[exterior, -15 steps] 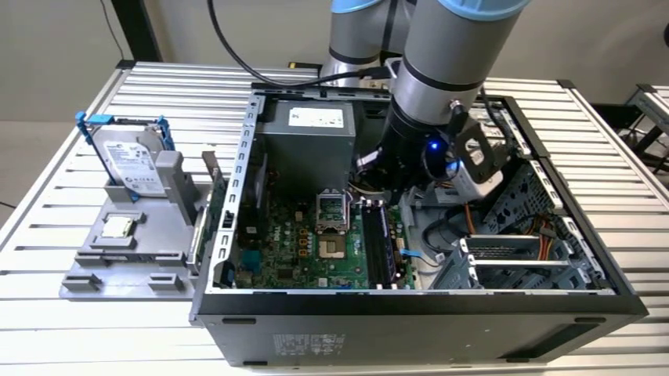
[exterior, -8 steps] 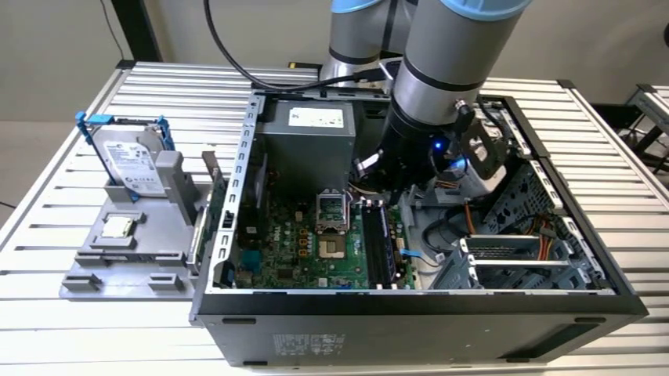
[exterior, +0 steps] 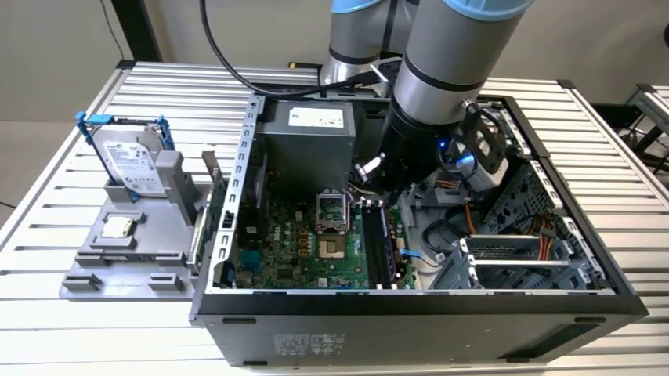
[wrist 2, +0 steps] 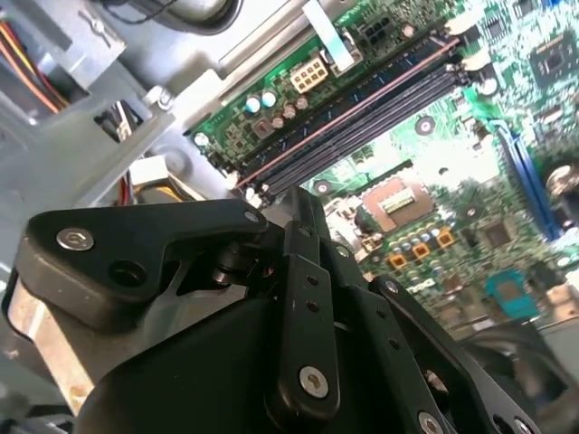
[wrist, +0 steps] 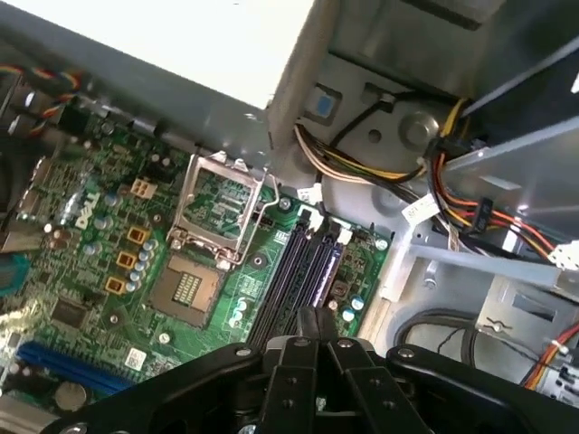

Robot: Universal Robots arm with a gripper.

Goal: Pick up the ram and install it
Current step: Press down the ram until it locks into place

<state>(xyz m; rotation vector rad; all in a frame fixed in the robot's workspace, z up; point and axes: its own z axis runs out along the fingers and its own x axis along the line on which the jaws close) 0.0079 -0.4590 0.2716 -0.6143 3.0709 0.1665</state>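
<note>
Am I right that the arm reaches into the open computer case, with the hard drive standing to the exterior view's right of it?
Not quite: the exterior view shows the hard drive standing on that view's left of the computer case, not its right. The arm does reach inside.

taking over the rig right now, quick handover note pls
Gripper: inside the pc case, just above one end of the black memory slots; it carries nothing.
Ram: I cannot make it out for sure.
Done: the gripper is at the slots.
Left: a seated ram is not confirmed, so count the install as open.
</note>
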